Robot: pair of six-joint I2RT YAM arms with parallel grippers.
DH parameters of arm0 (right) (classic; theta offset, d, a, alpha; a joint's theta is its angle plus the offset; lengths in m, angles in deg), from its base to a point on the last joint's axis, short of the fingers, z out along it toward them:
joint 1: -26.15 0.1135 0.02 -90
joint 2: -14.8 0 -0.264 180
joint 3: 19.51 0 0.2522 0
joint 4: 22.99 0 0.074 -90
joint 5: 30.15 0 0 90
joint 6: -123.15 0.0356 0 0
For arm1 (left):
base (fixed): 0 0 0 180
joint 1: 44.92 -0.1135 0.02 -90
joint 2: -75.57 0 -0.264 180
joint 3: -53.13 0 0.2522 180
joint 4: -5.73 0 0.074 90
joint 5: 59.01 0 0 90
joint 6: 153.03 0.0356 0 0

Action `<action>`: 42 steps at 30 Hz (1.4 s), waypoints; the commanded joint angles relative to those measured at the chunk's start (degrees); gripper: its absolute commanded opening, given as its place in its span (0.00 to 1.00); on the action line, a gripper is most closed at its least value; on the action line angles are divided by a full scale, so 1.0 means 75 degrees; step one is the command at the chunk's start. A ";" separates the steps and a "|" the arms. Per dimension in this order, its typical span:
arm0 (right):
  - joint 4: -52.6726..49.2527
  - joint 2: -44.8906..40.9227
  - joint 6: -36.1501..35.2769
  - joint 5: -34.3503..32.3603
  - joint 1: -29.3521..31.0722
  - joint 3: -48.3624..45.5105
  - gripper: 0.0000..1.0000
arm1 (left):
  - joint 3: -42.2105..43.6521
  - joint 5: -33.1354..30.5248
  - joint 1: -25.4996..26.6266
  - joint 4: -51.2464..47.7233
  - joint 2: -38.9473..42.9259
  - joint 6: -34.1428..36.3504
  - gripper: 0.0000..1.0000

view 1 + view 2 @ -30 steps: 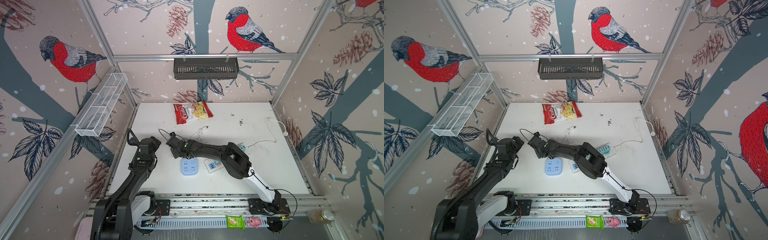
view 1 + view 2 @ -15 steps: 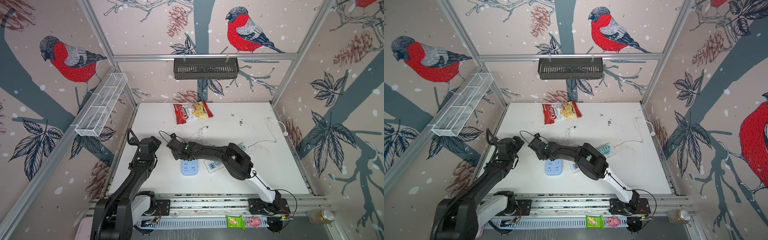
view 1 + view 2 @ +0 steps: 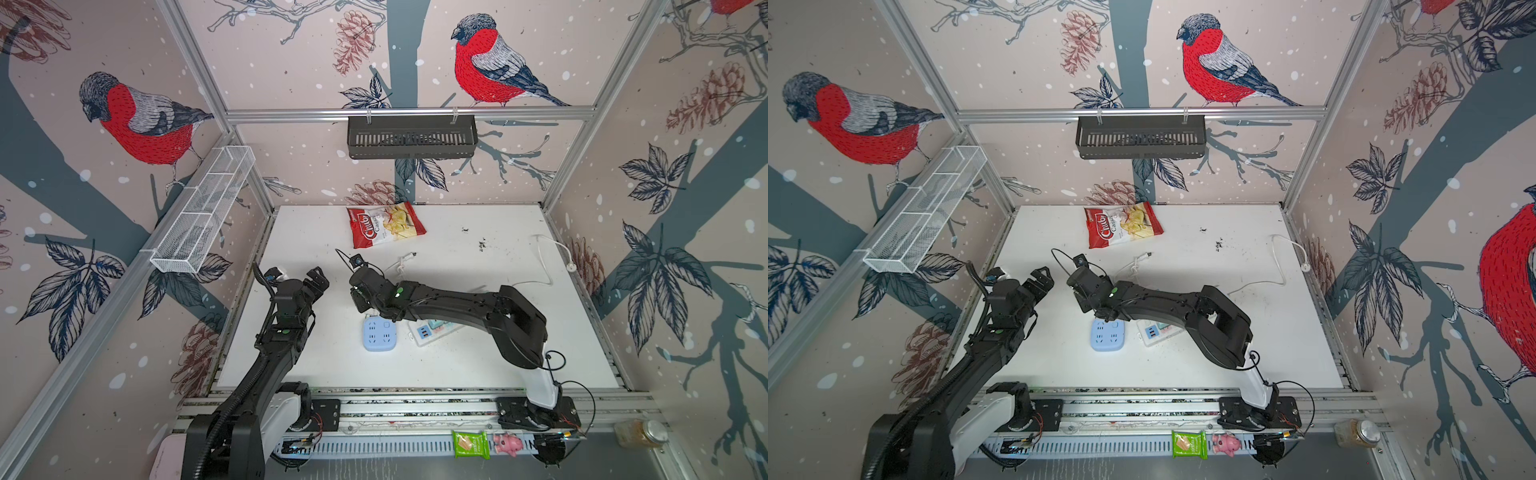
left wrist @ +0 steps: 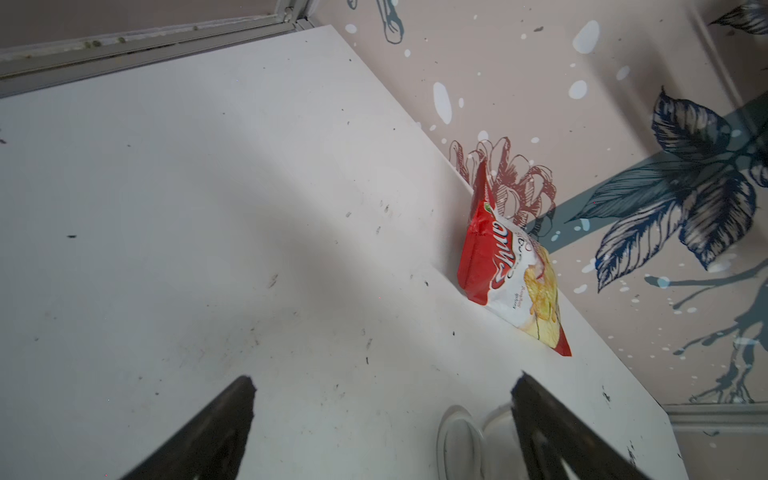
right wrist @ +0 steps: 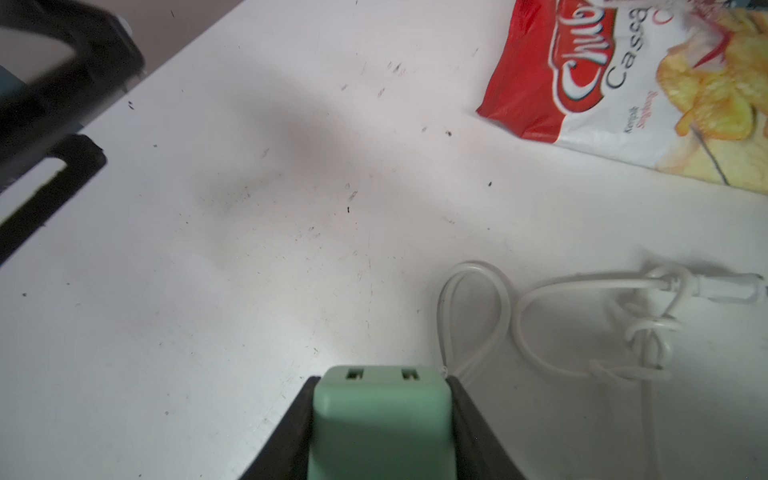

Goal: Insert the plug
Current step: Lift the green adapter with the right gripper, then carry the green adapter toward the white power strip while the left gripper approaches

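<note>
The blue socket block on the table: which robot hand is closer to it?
Right. The right hand, shut on a green plug, is just past the far edge of the blue socket block. The left hand, open and empty, sits farther off to its left.

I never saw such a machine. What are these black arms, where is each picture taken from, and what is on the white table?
These are two robot arms, each ending in a two-fingered gripper. Two pictures look down from above; the others come from a camera on each wrist. The left gripper is open and empty. The right gripper is shut on a green plug. On the table lie a chips bag, a blue socket block, a white power strip and a white cable.
</note>
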 commanded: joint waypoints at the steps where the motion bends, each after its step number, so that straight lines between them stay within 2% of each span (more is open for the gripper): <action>1: 0.0580 -0.0687 -0.0425 -0.0233 -0.0127 -0.0482 0.31 | 0.0106 0.0706 0.0009 0.1062 0.0106 0.0360 0.96; 8: 0.1867 -0.3534 -0.0595 -0.0046 -0.0789 -0.3443 0.29 | -0.0062 0.1248 0.0293 0.1490 -0.0326 0.0521 0.97; 13: 0.3334 -0.5653 -0.0545 0.0495 -0.1409 -0.5797 0.32 | -0.0593 0.1277 0.1235 0.1473 -0.0783 0.1123 0.97; 15: 0.4245 -0.6465 -0.0850 0.0300 -0.1447 -0.6626 0.32 | -0.0737 0.1347 0.1661 0.1603 -0.0949 0.1325 0.96; 21: 0.5434 -0.8064 -0.1346 -0.0198 -0.1524 -0.7862 0.31 | -0.1200 0.1947 0.2957 0.1968 -0.1176 0.2122 0.96; 25: 0.6233 -0.8472 -0.1679 0.0040 -0.1535 -0.8421 0.31 | -0.1344 0.1891 0.3661 0.2086 -0.1194 0.2898 0.96; 30: 0.6928 -0.8302 -0.1972 -0.0026 -0.1537 -0.8757 0.27 | -0.1038 0.2728 0.3713 0.2844 -0.0983 0.3057 0.96; 35: 0.7505 -0.8001 -0.3072 0.1123 -0.1495 -0.9045 0.23 | -0.0824 0.3253 0.3857 0.3280 -0.0678 0.3174 0.96; 42: 0.8584 -0.7997 -0.4140 0.1527 -0.1353 -0.9785 0.17 | -0.0978 0.3845 0.4122 0.3394 -0.0904 0.3383 0.96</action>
